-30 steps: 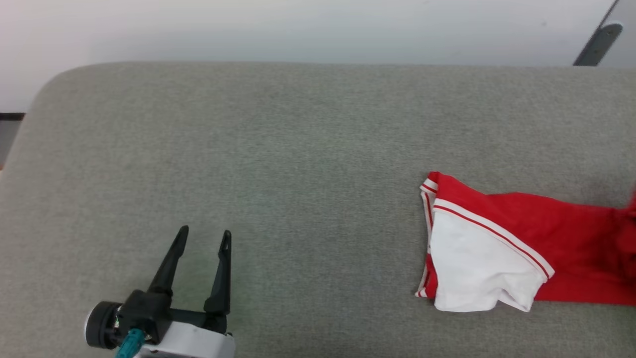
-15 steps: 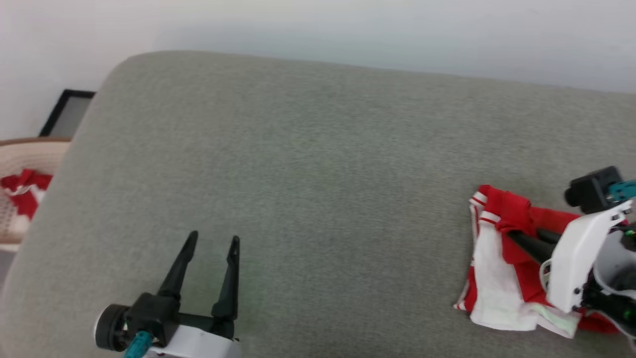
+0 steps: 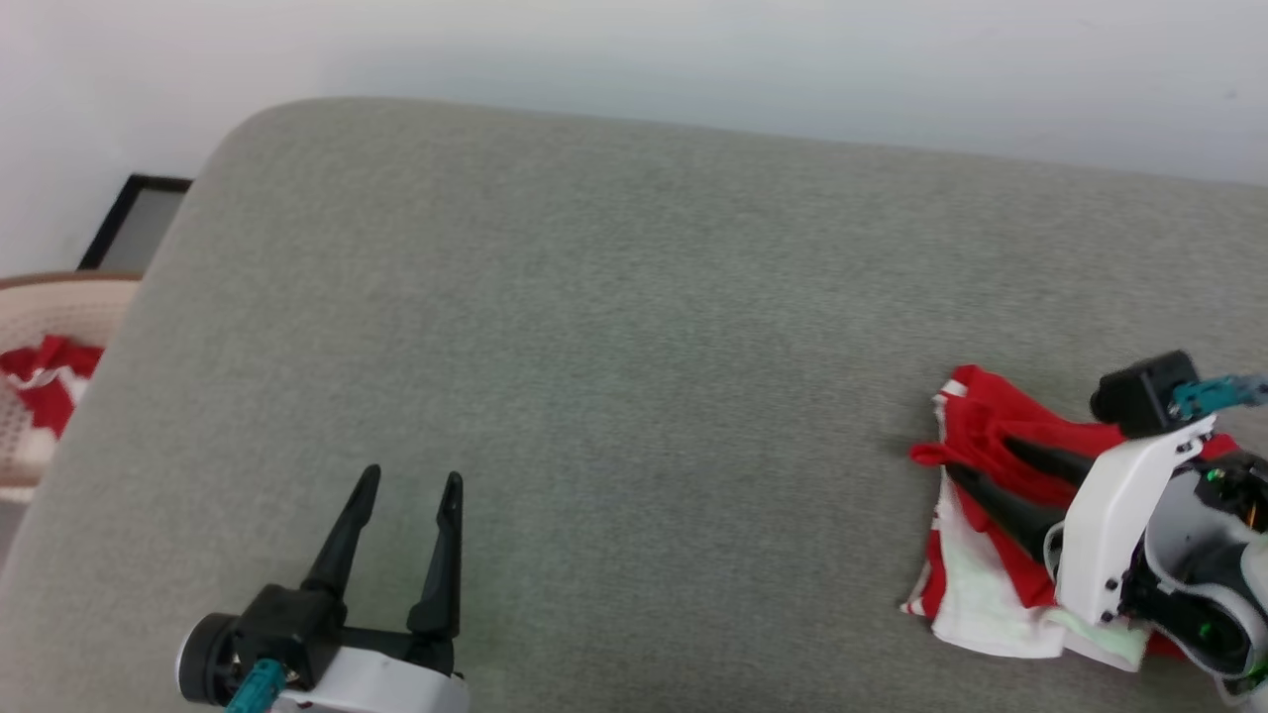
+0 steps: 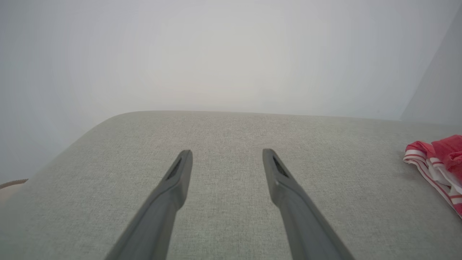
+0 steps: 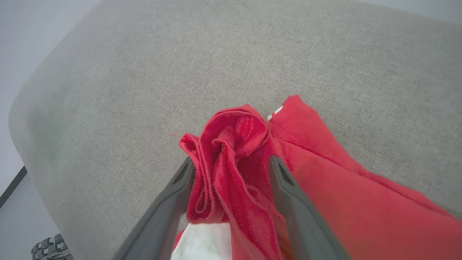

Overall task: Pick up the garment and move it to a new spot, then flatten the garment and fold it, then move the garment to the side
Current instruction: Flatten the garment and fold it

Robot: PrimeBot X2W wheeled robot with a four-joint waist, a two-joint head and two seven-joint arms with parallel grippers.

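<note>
The garment [image 3: 991,599], red with a white sleeve and striped trim, lies bunched at the right end of the grey cushion [image 3: 634,347]. My right gripper [image 3: 976,456] hovers just over it, open. In the right wrist view a rolled-up fold of the red garment [image 5: 231,144] sits loosely between the spread fingers [image 5: 180,184] of that gripper [image 5: 230,164]. My left gripper [image 3: 411,475] hovers open over bare cushion at the lower left, far from the cloth. In the left wrist view the left gripper [image 4: 227,153] holds nothing, and the garment [image 4: 444,148] shows at the right edge.
A pale basket [image 3: 45,297] with red and white cloth in it stands on the floor left of the cushion. A black-framed panel [image 3: 134,223] leans by the wall behind it. The cushion's rounded left corner and its far edge meet a plain pale wall.
The head camera has swung, bringing the basket into view. My right gripper came in over the garment, pinched and bunched its red cloth, and has now spread its fingers. The left gripper stays open.
</note>
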